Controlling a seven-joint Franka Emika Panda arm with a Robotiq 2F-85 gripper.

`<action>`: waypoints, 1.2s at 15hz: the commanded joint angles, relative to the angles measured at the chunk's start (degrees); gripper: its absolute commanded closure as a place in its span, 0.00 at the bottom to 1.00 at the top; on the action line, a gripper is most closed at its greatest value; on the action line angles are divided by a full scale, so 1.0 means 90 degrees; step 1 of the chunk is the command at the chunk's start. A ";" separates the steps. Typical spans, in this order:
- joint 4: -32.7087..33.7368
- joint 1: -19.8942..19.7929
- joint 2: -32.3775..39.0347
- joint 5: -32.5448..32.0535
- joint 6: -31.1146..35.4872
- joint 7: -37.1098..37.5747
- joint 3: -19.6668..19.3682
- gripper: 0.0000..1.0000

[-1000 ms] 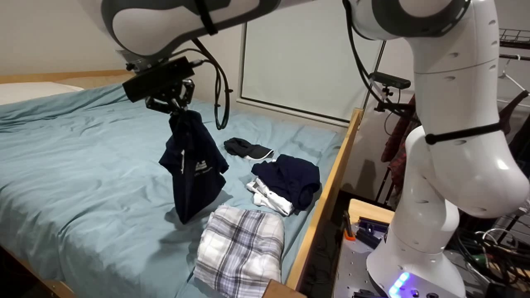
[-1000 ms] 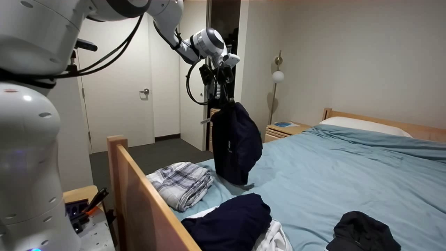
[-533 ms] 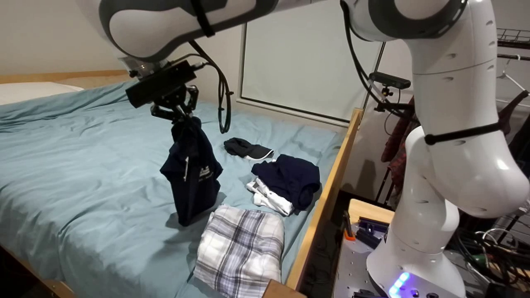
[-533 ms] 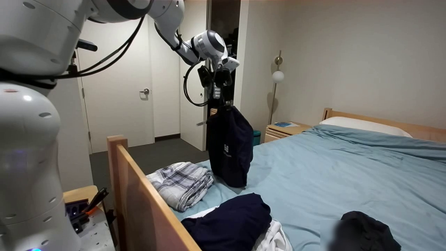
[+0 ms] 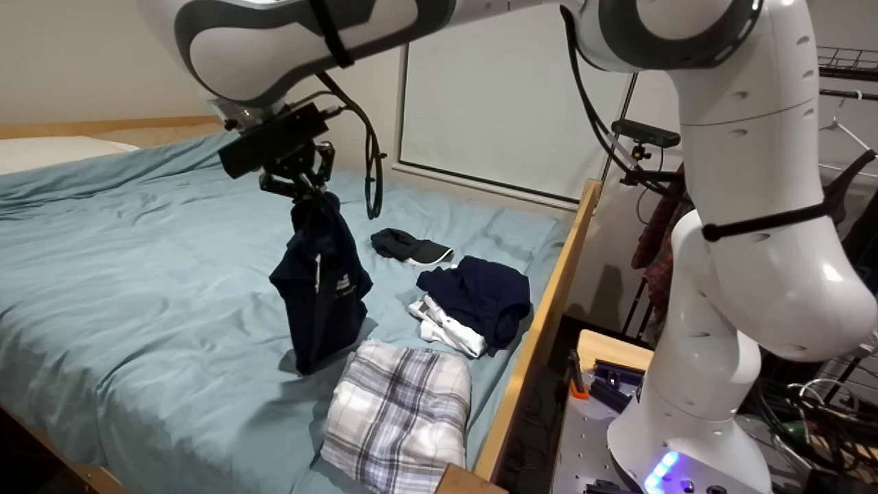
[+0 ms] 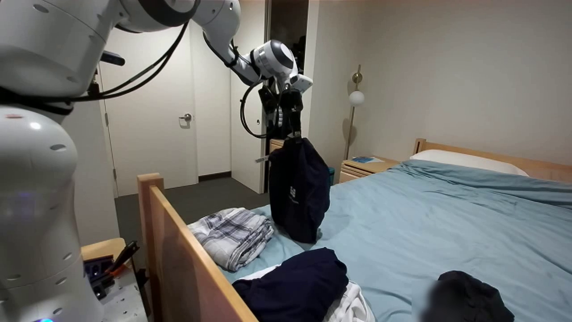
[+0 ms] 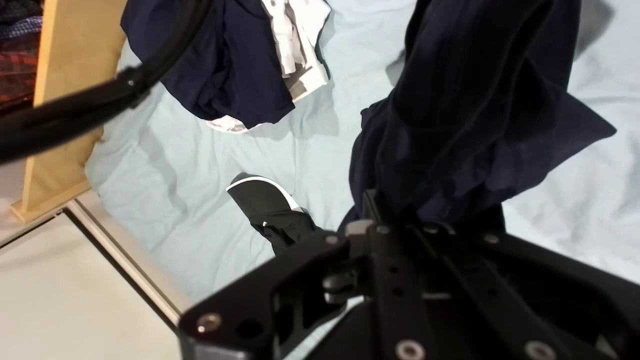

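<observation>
Bed [image 6: 447,232]: is taking up most of the scene, its blue cover [image 5: 185,288] spreading in wrinkles.
Robot arm [image 5: 730,261]: is standing beside the bed and reaching across it, the wrist tilting downward.
Wooden footboard [image 6: 192,273]: is running between the arm's base and the blue cover.
Hanging navy garment [image 5: 322,302]: is dangling over the bed from its bunched top; whether its lowest corner is touching the cover, I cannot tell.
Folded plaid cloth [image 5: 401,412]: is lying on the cover just beside the hanging navy garment, near the footboard, showing white, grey and bluish checks.
Folded navy garment [image 5: 483,295]: is resting in a loose heap next to the footboard, partly covering a white garment [image 5: 446,328].
Gripper [image 6: 293,135]: is pointing down, its fingers standing nearly together and pinching the top of the hanging navy garment.
Dark cap [image 7: 265,197]: is lying near the navy-and-white heap, a white edge tracing its brim.
Pale tag [image 6: 262,159]: is sticking out from the hanging navy garment's side in an exterior view.
White logo [image 5: 343,283]: is showing on the same garment, its lettering being too small to read.
</observation>
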 commanded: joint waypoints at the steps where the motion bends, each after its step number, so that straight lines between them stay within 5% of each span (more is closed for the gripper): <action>1: -0.0083 0.0129 -0.0376 -0.0082 -0.0178 0.0105 0.0057 0.99; 12: 0.0087 -0.0003 -0.0192 0.0568 -0.0538 -0.0427 0.0252 0.99; 18: 0.0199 -0.0068 0.0495 0.0493 0.0141 -0.0655 0.0125 0.99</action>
